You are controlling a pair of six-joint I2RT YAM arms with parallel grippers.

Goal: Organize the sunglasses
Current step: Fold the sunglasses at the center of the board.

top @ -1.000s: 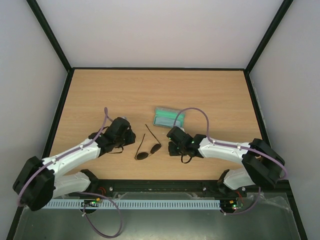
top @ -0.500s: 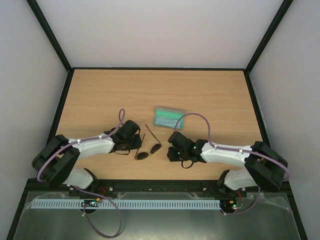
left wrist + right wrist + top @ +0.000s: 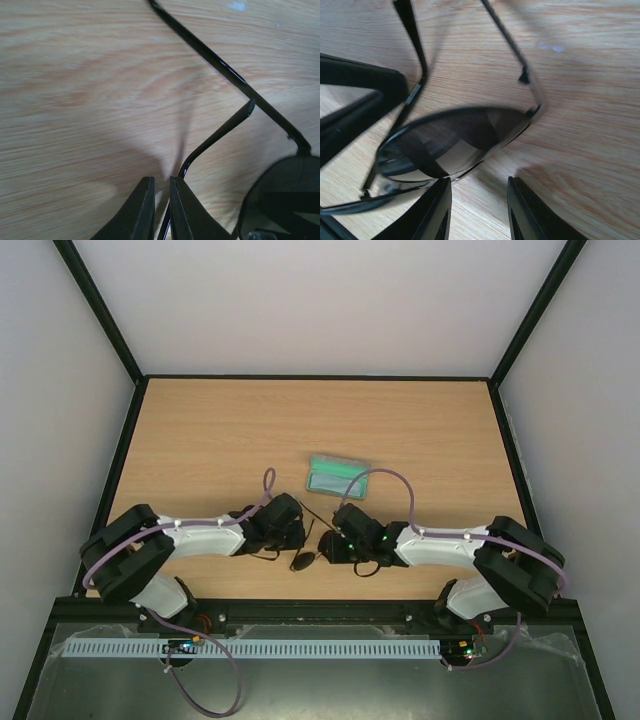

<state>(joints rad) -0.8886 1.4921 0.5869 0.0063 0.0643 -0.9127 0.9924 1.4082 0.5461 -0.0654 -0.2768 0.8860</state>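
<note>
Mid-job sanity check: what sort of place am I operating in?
Probably a lab robot test cell: a wooden tabletop enclosed by plain white walls on black framing, with the left arm and right arm bolted along its near edge.

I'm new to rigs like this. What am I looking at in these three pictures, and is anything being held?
These are two robot arms fixed at the near edge of a wooden table. The wide picture looks down from above and behind them. The other two pictures come from a small camera on each wrist, so each shows that arm's own fingers at the bottom. On the table are black sunglasses and, further back, an open case with green lining. In the left wrist picture, the left hand is pinched shut on one thin arm of the sunglasses. In the right wrist picture, the right hand is open just short of a lens, with only bare wood between its fingers.
</note>
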